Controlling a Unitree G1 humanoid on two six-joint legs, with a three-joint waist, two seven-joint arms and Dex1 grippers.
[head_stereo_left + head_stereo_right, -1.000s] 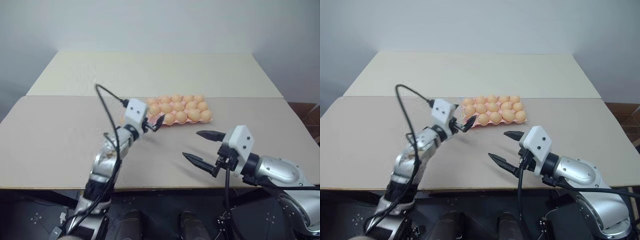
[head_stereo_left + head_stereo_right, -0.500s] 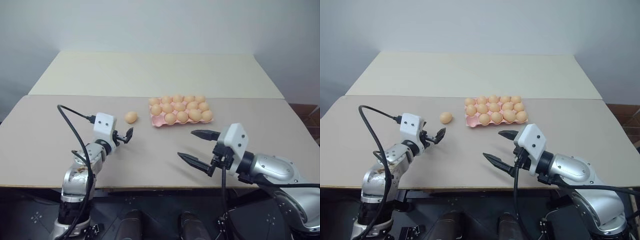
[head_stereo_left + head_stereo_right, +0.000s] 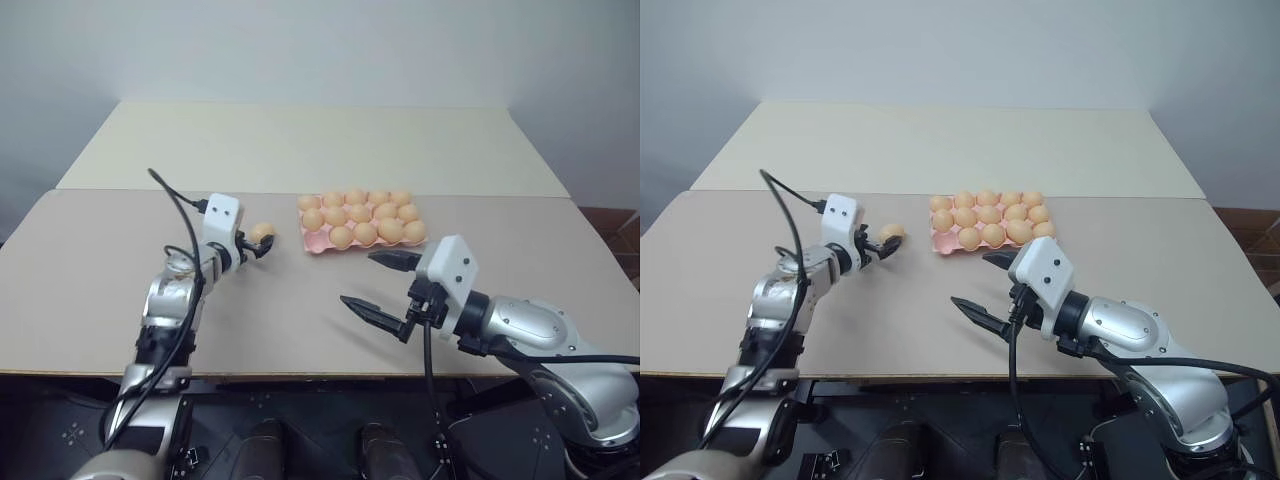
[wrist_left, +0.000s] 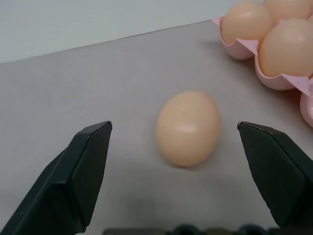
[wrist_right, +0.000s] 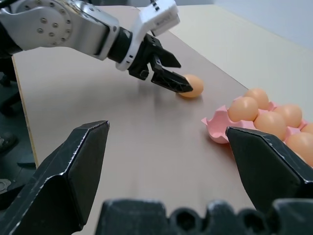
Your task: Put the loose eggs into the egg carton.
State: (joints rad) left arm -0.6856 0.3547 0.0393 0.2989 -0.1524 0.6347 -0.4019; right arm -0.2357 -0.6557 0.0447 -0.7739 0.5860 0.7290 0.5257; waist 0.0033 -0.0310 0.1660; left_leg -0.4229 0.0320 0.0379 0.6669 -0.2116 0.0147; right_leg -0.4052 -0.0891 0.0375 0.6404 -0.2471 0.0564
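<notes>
1 loose smooth oval orange-tan egg [image 3: 262,233] lies on the beige tabletop [image 3: 90,270], just left of the pink moulded egg carton [image 3: 312,242] w/ scalloped edges, apart from it by a narrow strip of bare table.

Left gripper [image 3: 260,247] sits just near/left of that egg, pointing fwd and a bit down at it. Its 2 black fingers are spread wide w/ nothing between them yet. In the left wrist view the egg [image 4: 188,128] is dead centre between the fingers [image 4: 80,171], a little further out than the tips, w/ clear table on both sides. No contact that I can see.

Egg's long axis: lies on its side, and in the left wrist view it runs roughly along the gripper's pointing line, tilted slightly toward the carton [image 4: 274,78]. So the fingers would close across the short, narrow width. Good for a pinch, I think, but a smooth round shell could squirt out fwd if the tips close ahead of the widest part.

Right gripper [image 3: 378,284] hovers over the table near of the carton's near edge, well apart from the loose egg, also spread wide and empty. The left arm is clearly the nearer 1.

Carton looks nearly full; its near-left cup [image 5: 215,126] seems vacant, though I can't be sure of any other cups.

Coming move, as I judge it: short push fwd so the fingers straddle the egg's middle, then close gently.
</notes>
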